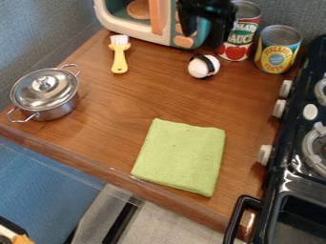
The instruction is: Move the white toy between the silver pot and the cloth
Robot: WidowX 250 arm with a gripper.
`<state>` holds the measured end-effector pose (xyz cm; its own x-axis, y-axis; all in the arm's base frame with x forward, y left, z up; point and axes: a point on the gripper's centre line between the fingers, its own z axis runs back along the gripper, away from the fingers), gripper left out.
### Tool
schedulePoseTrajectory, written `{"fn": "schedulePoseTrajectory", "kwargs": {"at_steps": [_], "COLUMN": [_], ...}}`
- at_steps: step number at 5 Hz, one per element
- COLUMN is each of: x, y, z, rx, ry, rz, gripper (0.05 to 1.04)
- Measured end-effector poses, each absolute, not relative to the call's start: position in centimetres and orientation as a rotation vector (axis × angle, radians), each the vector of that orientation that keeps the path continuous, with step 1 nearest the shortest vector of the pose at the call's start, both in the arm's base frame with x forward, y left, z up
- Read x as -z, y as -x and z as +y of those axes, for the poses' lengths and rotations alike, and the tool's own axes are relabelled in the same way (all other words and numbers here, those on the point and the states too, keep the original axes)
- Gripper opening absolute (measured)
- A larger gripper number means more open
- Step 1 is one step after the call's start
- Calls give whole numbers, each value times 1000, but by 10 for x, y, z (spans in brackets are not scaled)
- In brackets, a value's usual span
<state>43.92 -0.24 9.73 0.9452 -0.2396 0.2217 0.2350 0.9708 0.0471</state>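
Observation:
The black gripper (205, 34) hangs at the top, right of centre, with its fingers apart, in front of the toy microwave. Just below it in the view, the white toy (210, 69), a small round thing with a black band, rests on the wooden counter; nothing holds it. The silver pot (56, 102), with its lid on and two loop handles, stands at the left. A folded light green cloth (180, 155) lies flat near the front edge, right of centre.
A yellow brush (119, 59) lies at the upper left, before the toy microwave (130, 28). A tomato can (239, 35) and a pineapple can (278, 49) stand at the upper right. The black stove (286, 164) borders the counter's right side.

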Motion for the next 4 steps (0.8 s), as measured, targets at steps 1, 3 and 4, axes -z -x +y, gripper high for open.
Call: {"fn": "schedulePoseTrajectory", "kwargs": {"at_steps": [1,3,4], "x": [-86,-71,-57], "y": [-446,-445,-441], "z": [-2,-6,-7], "rx": [230,196,171], "ry": [-60,-35,-20], "rz": [-243,-227,-182], "gripper": [1000,1000,1000]}}
